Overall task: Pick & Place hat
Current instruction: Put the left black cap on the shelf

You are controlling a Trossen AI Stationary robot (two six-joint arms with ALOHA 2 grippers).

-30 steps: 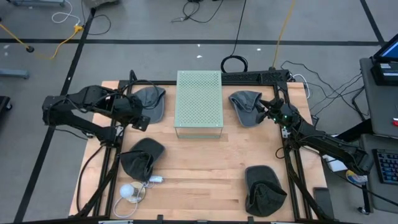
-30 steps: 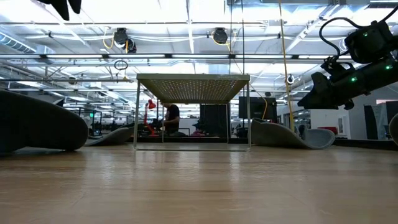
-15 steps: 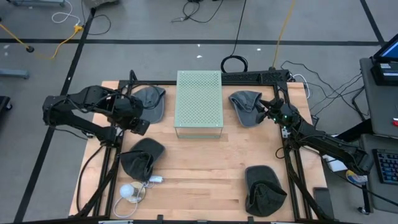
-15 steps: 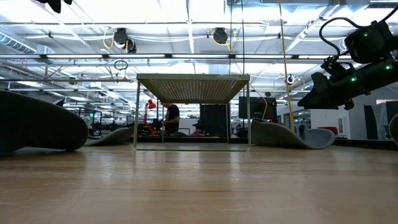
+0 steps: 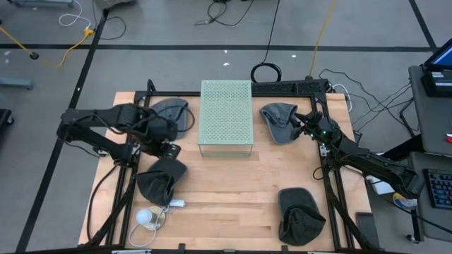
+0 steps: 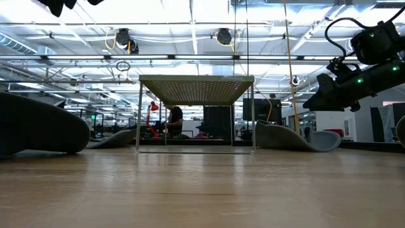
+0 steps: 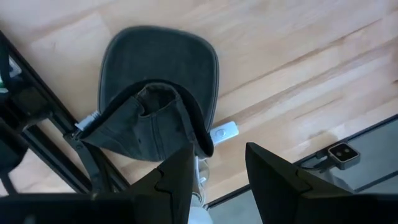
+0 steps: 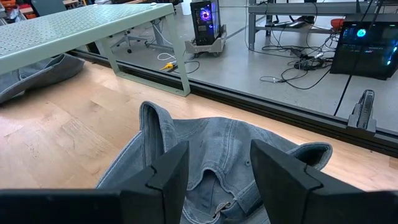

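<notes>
Four dark caps lie crown-up on the wooden table: far left (image 5: 174, 113), far right (image 5: 277, 121), near left (image 5: 159, 180) and near right (image 5: 300, 215). My left gripper (image 5: 169, 149) hangs open above the table, between the far-left and near-left caps. Its wrist view looks down on the near-left cap (image 7: 155, 99), with the brim toward the table's middle and the fingers (image 7: 217, 180) clear of it. My right gripper (image 5: 301, 128) hovers open just right of the far-right cap (image 8: 211, 146), raised off the table in the low view (image 6: 319, 100).
A green perforated rack (image 5: 226, 117) stands on thin legs at the table's far middle, between the two far caps. A white round object (image 5: 145, 217) and a small white device (image 5: 176, 204) lie near the near-left cap. Black frame rails (image 5: 332, 190) line the table's sides.
My left gripper has swung from beside the far-left cap toward the table's near edge and a little right, ending closer to the near-left cap. Its arm now reaches farther over the table. The right arm and all caps have stayed where they were.
</notes>
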